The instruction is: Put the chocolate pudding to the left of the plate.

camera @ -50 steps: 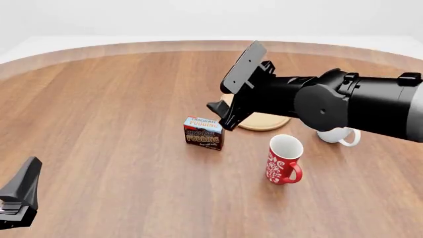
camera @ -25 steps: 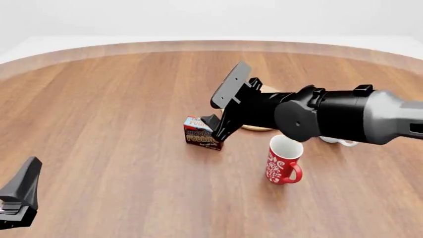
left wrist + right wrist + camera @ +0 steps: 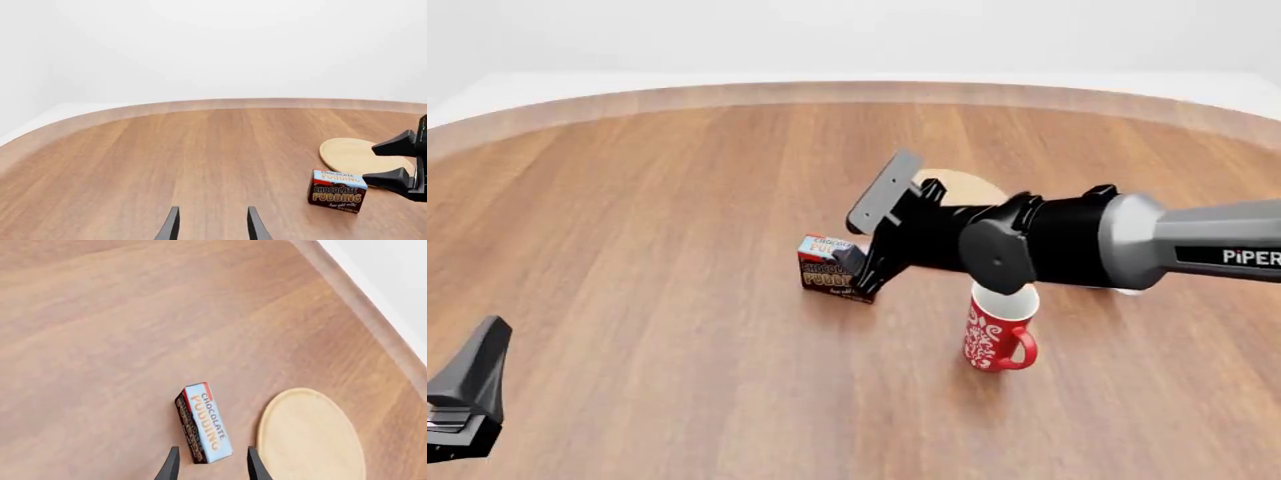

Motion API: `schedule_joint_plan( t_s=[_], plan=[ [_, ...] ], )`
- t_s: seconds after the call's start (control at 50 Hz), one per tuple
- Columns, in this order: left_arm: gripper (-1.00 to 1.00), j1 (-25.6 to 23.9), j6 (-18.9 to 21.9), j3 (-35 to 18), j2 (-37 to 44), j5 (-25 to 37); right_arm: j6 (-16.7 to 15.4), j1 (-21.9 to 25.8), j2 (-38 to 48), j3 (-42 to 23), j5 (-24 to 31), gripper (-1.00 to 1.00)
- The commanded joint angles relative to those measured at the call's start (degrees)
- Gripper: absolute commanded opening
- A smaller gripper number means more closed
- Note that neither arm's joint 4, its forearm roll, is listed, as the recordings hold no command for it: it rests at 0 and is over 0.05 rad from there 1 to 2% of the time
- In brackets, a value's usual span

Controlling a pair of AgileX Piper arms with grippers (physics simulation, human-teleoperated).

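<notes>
Right end effector [image 3: 210, 465] spread above chocolate pudding [image 3: 203, 421]; plate [image 3: 311, 436] at 3 o'clock, mostly hidden in front view. Left end effector [image 3: 210, 225] spread, idle.

One pudding box [image 3: 831, 270], one plate [image 3: 360, 156], one red mug [image 3: 998, 330].

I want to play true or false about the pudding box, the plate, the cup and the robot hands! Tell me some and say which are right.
1. The pudding box stands on the table, not on the plate. True.
2. The right hand is squeezing the box. False: its fingers are apart, with the near end of the box showing between them.
3. The red cup lies on its side. False: it stands upright.
4. The left hand is empty. True: only bare table shows between its fingers.
5. The box is far from the plate. False: it sits close beside it.
</notes>
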Motion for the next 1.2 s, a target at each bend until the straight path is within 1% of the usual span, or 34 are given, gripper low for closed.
schedule_joint_plan(
  t_s=[0.02, 0.38, 0.64, 1.2],
  plan=[
    [1.0, 0.0, 0.0, 0.0, 0.0, 0.0, 0.57, -0.5, 3.03, -1.12, -0.91, 1.0],
    [1.0, 0.0, 0.0, 0.0, 0.0, 0.0, 1.59, -1.02, 6.97, -3.05, -2.15, 1.0],
    [1.0, 0.0, 0.0, 0.0, 0.0, 0.0, 1.72, -1.55, 9.66, -4.55, -2.51, 1.0],
    [1.0, 0.0, 0.0, 0.0, 0.0, 0.0, 2.5, -1.84, 12.68, -4.86, -3.9, 1.0]
  ],
)
